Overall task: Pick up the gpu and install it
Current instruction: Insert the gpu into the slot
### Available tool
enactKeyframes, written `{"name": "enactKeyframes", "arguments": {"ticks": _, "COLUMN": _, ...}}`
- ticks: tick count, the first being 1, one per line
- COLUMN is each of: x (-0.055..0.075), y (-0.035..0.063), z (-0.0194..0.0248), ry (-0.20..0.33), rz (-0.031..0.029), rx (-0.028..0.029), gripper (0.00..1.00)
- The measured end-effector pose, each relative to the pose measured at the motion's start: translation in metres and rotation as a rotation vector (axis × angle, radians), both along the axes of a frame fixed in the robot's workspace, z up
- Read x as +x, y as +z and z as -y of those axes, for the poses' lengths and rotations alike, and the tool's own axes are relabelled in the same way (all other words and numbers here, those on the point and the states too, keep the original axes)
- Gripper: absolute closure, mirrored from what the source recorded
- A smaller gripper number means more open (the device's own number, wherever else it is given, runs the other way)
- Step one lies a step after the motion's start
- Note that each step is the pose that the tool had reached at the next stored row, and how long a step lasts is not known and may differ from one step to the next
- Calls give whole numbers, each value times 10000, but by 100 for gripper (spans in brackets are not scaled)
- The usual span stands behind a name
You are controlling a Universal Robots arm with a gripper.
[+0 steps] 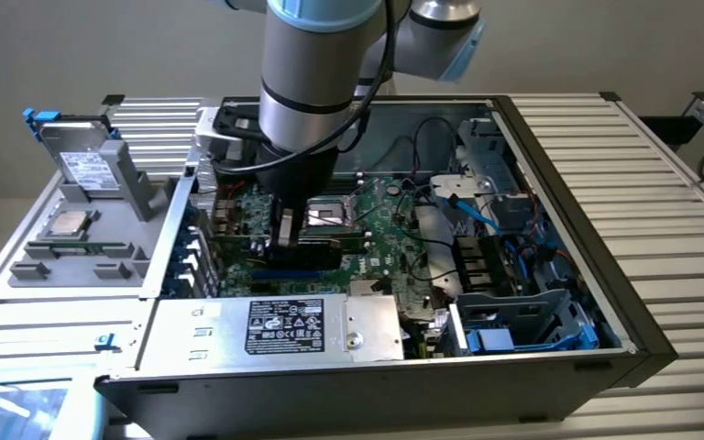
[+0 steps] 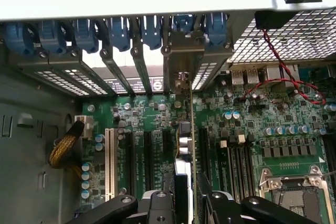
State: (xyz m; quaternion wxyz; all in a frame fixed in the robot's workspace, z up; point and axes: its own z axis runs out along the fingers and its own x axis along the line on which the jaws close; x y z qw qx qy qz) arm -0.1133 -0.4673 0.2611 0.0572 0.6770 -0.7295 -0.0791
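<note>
The gpu (image 2: 185,135) stands on edge between my gripper (image 2: 186,203) fingers, its green board seen edge-on. Its metal end bracket (image 2: 181,59) sits against the rear slot openings of the open computer case (image 1: 572,367), under a blue clip. The card's lower edge is over a blue expansion slot on the motherboard (image 2: 252,124); whether it sits in that slot I cannot tell. In the exterior view my gripper (image 1: 285,229) is down inside the case over the motherboard's left part, shut on the gpu (image 1: 248,240).
A power supply (image 1: 291,325) fills the case's near side, and drive cages (image 1: 511,321) with cables fill the exterior view's right. A grey fixture (image 1: 65,266) at the left holds a hard drive (image 1: 83,165), a CPU (image 1: 71,222) and a RAM stick (image 1: 77,247). The CPU socket (image 2: 291,198) lies beside the slots.
</note>
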Motion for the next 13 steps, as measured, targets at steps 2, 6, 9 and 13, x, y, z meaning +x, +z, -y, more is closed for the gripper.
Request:
{"name": "enactKeyframes", "arguments": {"ticks": 2, "x": 0, "y": -9, "z": -1, "ry": 0, "rz": -4, "rx": 0, "gripper": 72}}
{"name": "enactKeyframes", "arguments": {"ticks": 6, "x": -3, "y": -22, "z": -7, "ry": -2, "rz": -12, "rx": -3, "gripper": 72}}
{"name": "enactKeyframes", "arguments": {"ticks": 9, "x": -4, "y": -28, "z": -14, "ry": 0, "rz": -14, "rx": 0, "gripper": 72}}
{"name": "enactKeyframes", "arguments": {"ticks": 13, "x": -4, "y": -32, "z": -19, "ry": 0, "rz": -18, "rx": -2, "gripper": 72}}
